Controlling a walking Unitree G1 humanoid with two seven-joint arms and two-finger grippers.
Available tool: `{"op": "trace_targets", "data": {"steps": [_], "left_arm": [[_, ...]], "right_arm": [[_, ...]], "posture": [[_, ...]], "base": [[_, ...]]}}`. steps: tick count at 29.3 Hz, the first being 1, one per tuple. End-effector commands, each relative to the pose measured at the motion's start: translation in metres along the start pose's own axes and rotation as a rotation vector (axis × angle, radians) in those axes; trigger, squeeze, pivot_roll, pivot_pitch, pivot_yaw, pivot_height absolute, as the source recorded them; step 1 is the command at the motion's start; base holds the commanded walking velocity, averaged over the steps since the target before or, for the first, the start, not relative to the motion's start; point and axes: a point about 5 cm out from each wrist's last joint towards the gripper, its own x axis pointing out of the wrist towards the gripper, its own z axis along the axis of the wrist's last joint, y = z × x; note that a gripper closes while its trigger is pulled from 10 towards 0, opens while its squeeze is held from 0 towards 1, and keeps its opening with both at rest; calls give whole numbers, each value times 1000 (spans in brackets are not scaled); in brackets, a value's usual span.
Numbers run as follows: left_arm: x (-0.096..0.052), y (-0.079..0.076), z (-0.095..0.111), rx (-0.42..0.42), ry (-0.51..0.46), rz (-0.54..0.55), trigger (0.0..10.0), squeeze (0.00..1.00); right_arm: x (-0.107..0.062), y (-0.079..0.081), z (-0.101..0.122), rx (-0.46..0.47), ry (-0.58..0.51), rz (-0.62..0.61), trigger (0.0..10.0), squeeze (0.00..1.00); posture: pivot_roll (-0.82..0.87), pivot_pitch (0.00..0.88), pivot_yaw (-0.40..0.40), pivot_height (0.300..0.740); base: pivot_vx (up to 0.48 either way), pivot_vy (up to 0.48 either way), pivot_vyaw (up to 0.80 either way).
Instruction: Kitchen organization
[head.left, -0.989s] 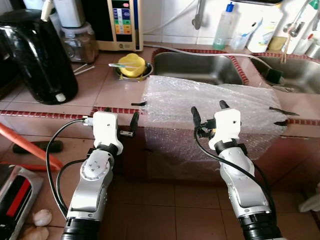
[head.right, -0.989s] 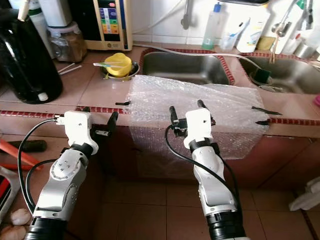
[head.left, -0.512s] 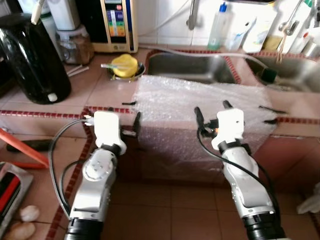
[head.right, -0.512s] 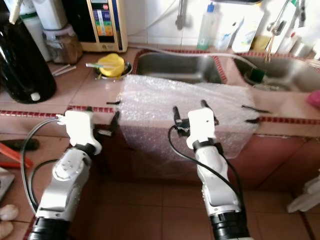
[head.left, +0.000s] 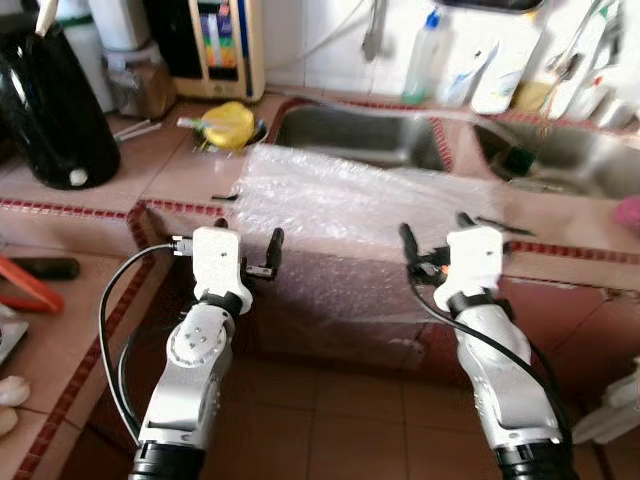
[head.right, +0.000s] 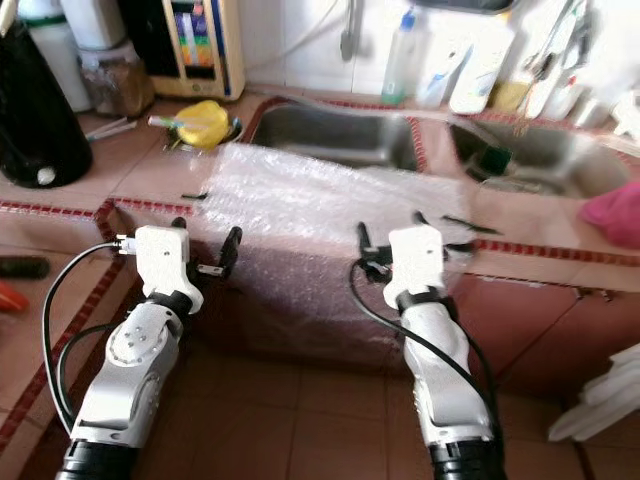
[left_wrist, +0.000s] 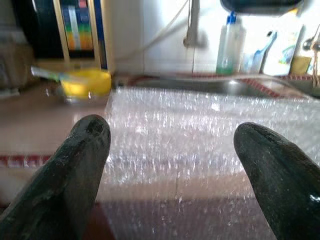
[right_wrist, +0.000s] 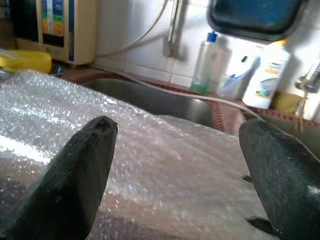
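Now left claw (head.left: 243, 244) and right claw (head.left: 437, 236) gape wide before bubble wrap (head.left: 350, 200).

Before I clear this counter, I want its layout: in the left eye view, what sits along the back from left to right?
Black kettle → microwave oven → yellow bowl → left sink → clear bottle → white bottle → right sink.

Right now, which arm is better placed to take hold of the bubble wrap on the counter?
Probably the right. The right gripper is open directly before the bubble wrap draped over the counter edge, while the open left gripper sits at its left border.
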Motion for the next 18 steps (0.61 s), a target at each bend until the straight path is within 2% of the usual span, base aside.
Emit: {"op": "trace_targets", "data": {"steps": [1,10,16,18], "left_arm": [[-6,10,-3,16,17,29,10000,0],[-22,23,-10,70,51,68,10000,0],[-19,18,-8,66,43,55,10000,0],[-15,17,-5,66,29,60,10000,0]], "right_arm": [[-1,2,3,11,-2,17,10000,0],[-12,-15,0,26,36,-41,10000,0],[-15,-10,-5,125,71,-70,10000,0],[-16,-6,-5,137,77,-64,10000,0]], "posture": [[102,0,-17,740],[105,0,-9,740],[107,0,-7,740],[105,0,-1,740]], "base": [[0,0,0],[0,0,0],[0,0,0],[0,0,-744]]}}
